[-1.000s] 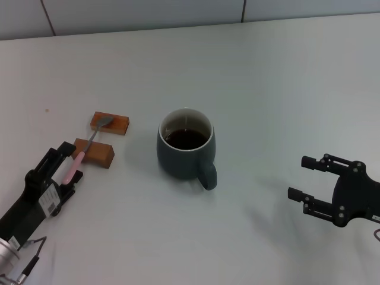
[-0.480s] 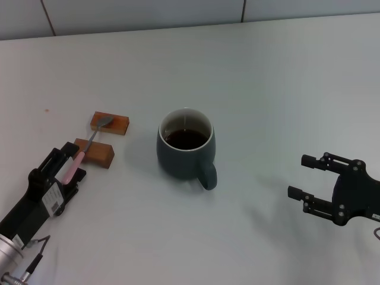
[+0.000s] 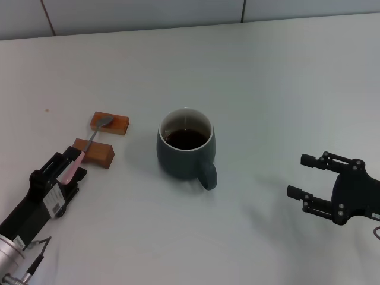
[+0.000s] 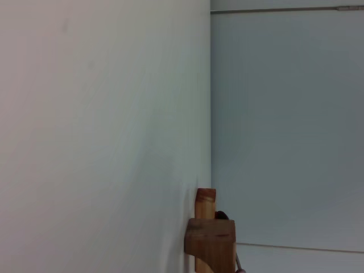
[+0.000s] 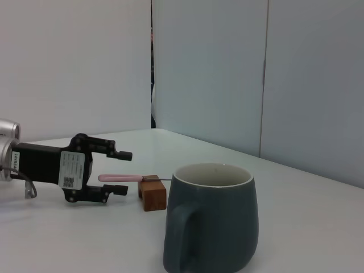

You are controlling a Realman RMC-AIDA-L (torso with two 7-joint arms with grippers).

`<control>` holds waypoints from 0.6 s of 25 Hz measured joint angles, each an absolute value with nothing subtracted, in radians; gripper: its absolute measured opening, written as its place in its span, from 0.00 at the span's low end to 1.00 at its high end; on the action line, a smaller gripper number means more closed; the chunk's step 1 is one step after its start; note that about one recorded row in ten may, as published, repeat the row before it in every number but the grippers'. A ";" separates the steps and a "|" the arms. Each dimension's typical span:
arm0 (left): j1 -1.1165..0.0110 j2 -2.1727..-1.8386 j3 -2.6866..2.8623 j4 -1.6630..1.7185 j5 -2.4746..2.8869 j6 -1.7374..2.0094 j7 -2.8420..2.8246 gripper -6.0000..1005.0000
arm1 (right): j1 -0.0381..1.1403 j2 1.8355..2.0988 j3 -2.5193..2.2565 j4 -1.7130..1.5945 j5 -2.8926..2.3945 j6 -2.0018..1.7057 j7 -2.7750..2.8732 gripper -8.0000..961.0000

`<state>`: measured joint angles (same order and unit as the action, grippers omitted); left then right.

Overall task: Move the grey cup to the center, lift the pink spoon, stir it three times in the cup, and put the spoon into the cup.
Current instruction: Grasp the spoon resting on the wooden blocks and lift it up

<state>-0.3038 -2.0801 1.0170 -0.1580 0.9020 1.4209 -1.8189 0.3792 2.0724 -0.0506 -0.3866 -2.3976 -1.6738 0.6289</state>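
The grey cup (image 3: pixel 185 149) stands in the middle of the white table with dark liquid inside; its handle points toward the near edge. It also fills the foreground of the right wrist view (image 5: pixel 211 216). The pink spoon (image 3: pixel 76 160) lies across two wooden blocks (image 3: pixel 94 152), its metal bowl on the far one. My left gripper (image 3: pixel 74 165) is open, one finger on each side of the pink handle's end; the right wrist view shows the handle (image 5: pixel 118 178) lying in the gap between them (image 5: pixel 126 172). Well right of the cup, my right gripper (image 3: pixel 297 175) hangs open and holds nothing.
The two brown blocks (image 4: pixel 209 236) stand left of the cup, one behind the other. A tiled wall (image 3: pixel 142 12) runs along the table's far edge. A small dark speck (image 3: pixel 46 110) marks the tabletop at far left.
My left gripper has closed slightly around the spoon's handle but is still open. The cup, the spoon and the right arm have not moved.
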 joint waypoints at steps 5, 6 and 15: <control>-0.304 -2.080 1.017 -0.157 0.902 1.419 -1.826 0.61 | 0.381 2.072 -0.051 -0.387 -2.398 -1.678 0.629 0.70; -0.303 -2.080 1.019 -0.157 0.902 1.419 -1.832 0.59 | 0.381 2.072 -0.051 -0.388 -2.398 -1.679 0.629 0.70; -0.304 -2.080 1.027 -0.156 0.903 1.417 -1.843 0.52 | 0.384 2.074 -0.051 -0.396 -2.400 -1.683 0.629 0.70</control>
